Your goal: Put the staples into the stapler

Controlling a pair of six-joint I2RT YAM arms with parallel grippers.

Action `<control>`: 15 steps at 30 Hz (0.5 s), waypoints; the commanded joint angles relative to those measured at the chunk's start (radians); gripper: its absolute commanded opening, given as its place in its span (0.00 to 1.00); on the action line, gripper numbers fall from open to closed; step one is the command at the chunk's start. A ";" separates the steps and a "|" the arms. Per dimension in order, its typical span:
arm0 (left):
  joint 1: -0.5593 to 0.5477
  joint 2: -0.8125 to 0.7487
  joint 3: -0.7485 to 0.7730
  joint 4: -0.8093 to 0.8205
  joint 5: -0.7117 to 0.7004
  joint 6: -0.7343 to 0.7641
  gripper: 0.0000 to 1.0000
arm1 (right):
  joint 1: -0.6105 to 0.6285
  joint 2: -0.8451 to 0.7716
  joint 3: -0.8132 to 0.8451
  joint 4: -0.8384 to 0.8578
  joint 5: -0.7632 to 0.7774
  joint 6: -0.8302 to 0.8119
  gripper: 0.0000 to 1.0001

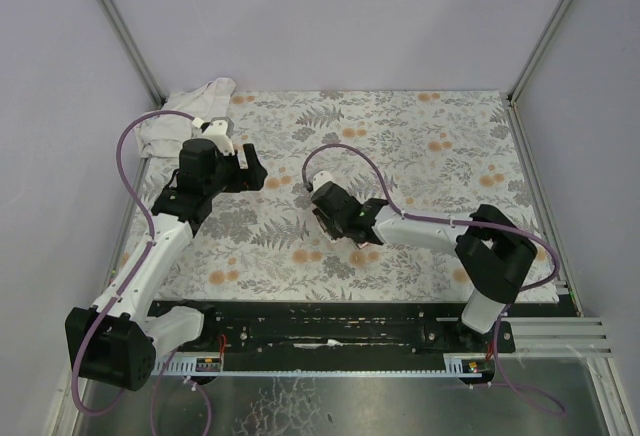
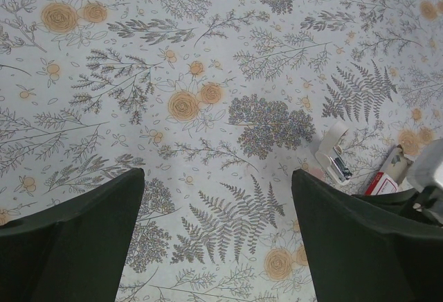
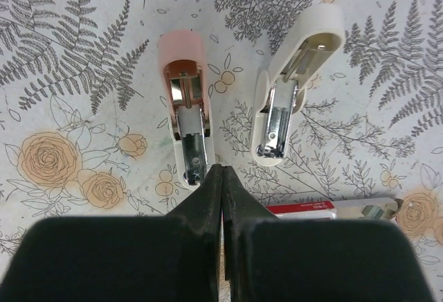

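Two small staplers lie side by side on the flowered tablecloth in the right wrist view, both with their metal channels facing up: a pink stapler (image 3: 183, 59) and a cream stapler (image 3: 311, 35). My right gripper (image 3: 221, 170) is shut, its tips right at the near end of the pink stapler, and nothing shows between them. The red box of staples (image 3: 304, 209) lies just right of the fingers, its pale tray (image 3: 374, 208) sticking out. My left gripper (image 2: 218, 240) hangs open over bare cloth, left of the cream stapler (image 2: 336, 153) and the staples box (image 2: 383, 177).
A crumpled white cloth (image 1: 185, 116) lies at the table's far left corner behind the left arm. Grey walls with metal frame posts (image 1: 535, 46) close in the table on three sides. The right gripper (image 1: 322, 221) sits near the table's middle.
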 commanded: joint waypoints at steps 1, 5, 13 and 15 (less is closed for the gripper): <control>0.010 -0.010 0.003 0.020 0.010 0.002 0.86 | 0.006 -0.051 0.037 0.000 0.053 0.014 0.00; 0.010 -0.012 0.002 0.021 0.010 0.002 0.86 | 0.007 -0.062 0.030 -0.016 0.030 0.030 0.00; 0.012 -0.014 0.001 0.022 0.023 0.002 0.86 | -0.005 -0.202 -0.140 0.017 -0.176 0.142 0.00; 0.011 -0.014 0.001 0.024 0.026 0.002 0.86 | -0.005 -0.215 -0.196 0.036 -0.202 0.150 0.00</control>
